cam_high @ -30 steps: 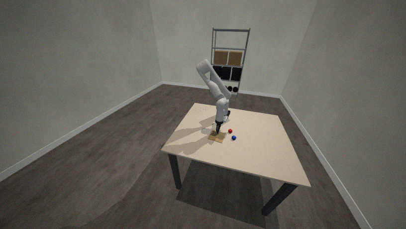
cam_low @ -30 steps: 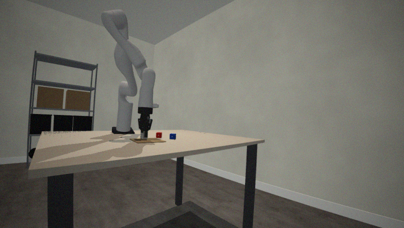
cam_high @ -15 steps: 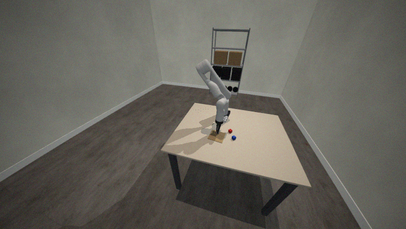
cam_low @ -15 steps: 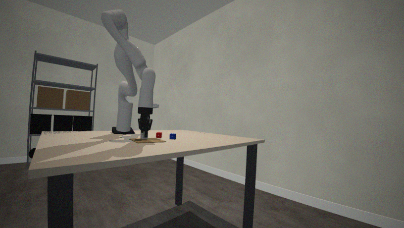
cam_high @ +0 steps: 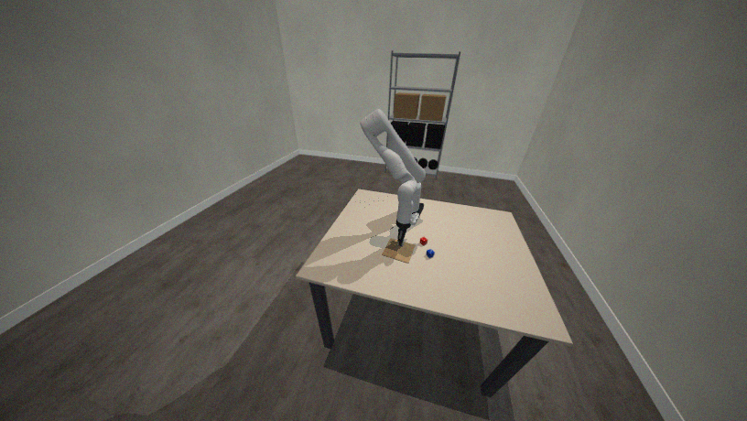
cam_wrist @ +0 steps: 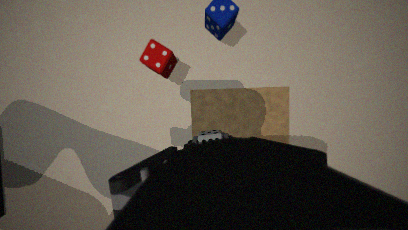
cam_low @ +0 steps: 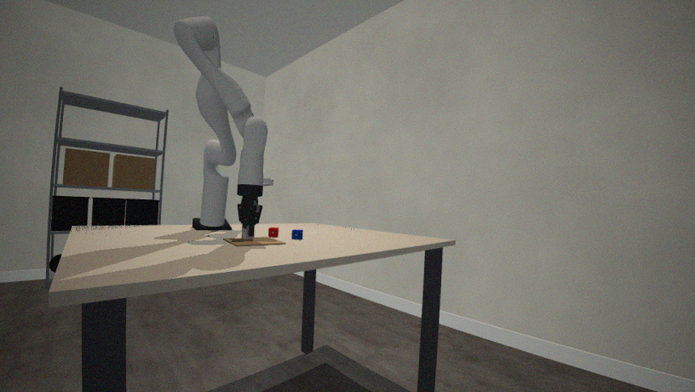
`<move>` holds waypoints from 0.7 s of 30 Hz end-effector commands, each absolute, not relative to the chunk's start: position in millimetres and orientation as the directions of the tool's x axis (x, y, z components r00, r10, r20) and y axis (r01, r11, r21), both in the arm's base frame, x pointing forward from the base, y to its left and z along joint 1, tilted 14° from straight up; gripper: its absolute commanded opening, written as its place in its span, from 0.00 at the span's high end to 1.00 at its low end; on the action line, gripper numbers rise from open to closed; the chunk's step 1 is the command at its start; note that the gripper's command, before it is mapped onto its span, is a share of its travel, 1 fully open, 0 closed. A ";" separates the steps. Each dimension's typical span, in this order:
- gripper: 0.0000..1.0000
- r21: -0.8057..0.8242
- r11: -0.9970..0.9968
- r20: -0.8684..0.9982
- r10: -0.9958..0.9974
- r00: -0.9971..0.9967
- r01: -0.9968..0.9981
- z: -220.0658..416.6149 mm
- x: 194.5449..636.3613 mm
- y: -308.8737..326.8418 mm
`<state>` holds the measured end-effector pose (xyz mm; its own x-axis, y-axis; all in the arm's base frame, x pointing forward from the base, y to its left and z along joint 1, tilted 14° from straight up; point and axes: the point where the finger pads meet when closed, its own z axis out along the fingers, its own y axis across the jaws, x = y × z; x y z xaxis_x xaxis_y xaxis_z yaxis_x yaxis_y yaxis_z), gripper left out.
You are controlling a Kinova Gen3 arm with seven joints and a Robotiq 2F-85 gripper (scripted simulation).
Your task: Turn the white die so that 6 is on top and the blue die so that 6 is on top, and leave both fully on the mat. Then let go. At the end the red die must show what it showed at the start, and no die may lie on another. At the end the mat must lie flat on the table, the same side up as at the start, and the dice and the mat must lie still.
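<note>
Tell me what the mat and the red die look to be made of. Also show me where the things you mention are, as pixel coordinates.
Mat (cam_high: 405,254) (cam_low: 265,242) (cam_wrist: 277,112): perhaps cork or pressed board, matt, judging by its mottled tan face and straight edges; a stiff fabric isn't ruled out.

Red die (cam_high: 423,241) (cam_low: 273,232) (cam_wrist: 155,57): probably hard plastic, given its even red colour and crisp white pips; painted wood is possible.

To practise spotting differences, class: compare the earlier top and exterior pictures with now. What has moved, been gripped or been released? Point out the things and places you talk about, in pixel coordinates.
Nothing visibly moved. The gripper (cam_high: 401,243) (cam_low: 248,237) (cam_wrist: 209,141), mat (cam_high: 405,254) (cam_low: 267,242) (cam_wrist: 276,112), red die (cam_high: 423,241) (cam_low: 273,232) (cam_wrist: 156,57) and blue die (cam_high: 429,253) (cam_low: 297,234) (cam_wrist: 220,19) stayed put. Any change of grip on the white die (cam_wrist: 210,135) cannot be told.
</note>
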<state>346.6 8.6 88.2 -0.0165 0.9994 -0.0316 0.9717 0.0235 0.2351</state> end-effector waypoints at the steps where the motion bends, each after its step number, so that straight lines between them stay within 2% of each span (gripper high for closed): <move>1: 0.74 0.235 0.022 -0.029 0.999 -0.016 0.972 87.5 346.7 9.6; 10: 0.74 0.235 0.022 -0.029 0.999 -0.016 0.972 87.5 346.7 9.6; 14: 0.66 0.235 0.022 -0.029 0.999 -0.016 0.972 87.5 346.7 9.6; 18: 0.66 0.235 0.022 -0.029 0.999 -0.016 0.972 87.5 346.7 9.6; 19: 0.62 0.235 0.022 -0.029 0.999 -0.016 0.972 87.5 346.7 9.6; 21: 0.62 0.235 0.022 -0.029 0.999 -0.016 0.972 87.5 346.7 9.6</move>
<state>346.6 8.6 88.2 -0.0165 0.9994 -0.0316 0.9717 0.0235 0.2351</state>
